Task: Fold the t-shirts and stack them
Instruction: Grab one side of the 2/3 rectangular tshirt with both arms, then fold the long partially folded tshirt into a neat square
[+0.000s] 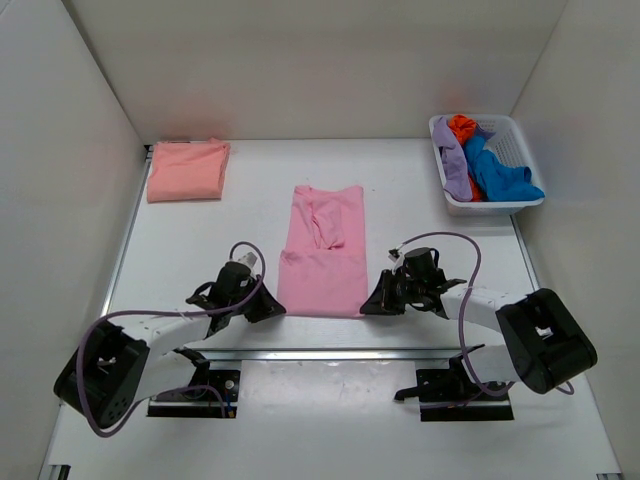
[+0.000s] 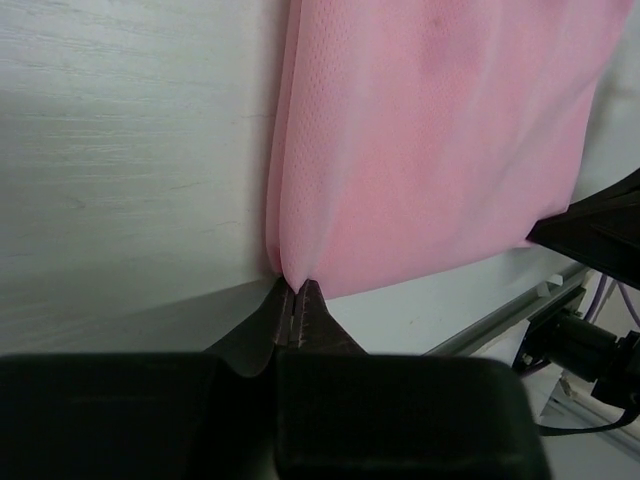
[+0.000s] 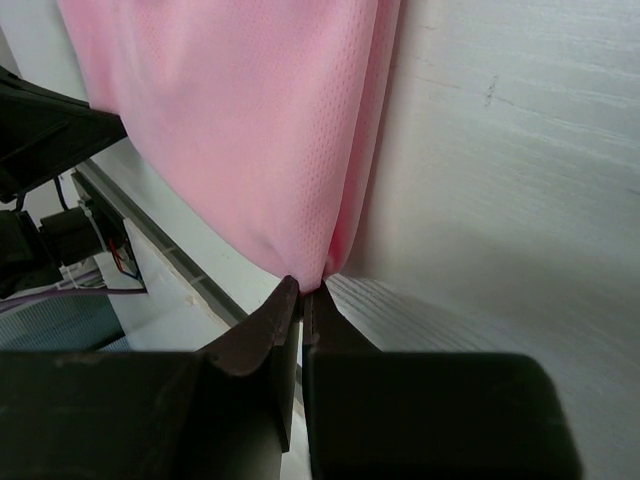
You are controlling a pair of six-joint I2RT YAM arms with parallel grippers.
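A light pink t-shirt (image 1: 325, 250) lies flat in the middle of the table, folded into a long strip. My left gripper (image 1: 272, 309) is shut on its near left corner, seen in the left wrist view (image 2: 292, 288) with the pink cloth (image 2: 430, 140) pinched between the tips. My right gripper (image 1: 372, 303) is shut on its near right corner, seen in the right wrist view (image 3: 306, 288) with the cloth (image 3: 250, 120) in its tips. A salmon-peach t-shirt (image 1: 187, 169) lies folded at the back left.
A white lattice basket (image 1: 520, 198) at the back right holds purple, orange and blue cloths. White walls enclose the table on three sides. A metal rail (image 1: 330, 353) runs along the near edge, just on the near side of both grippers.
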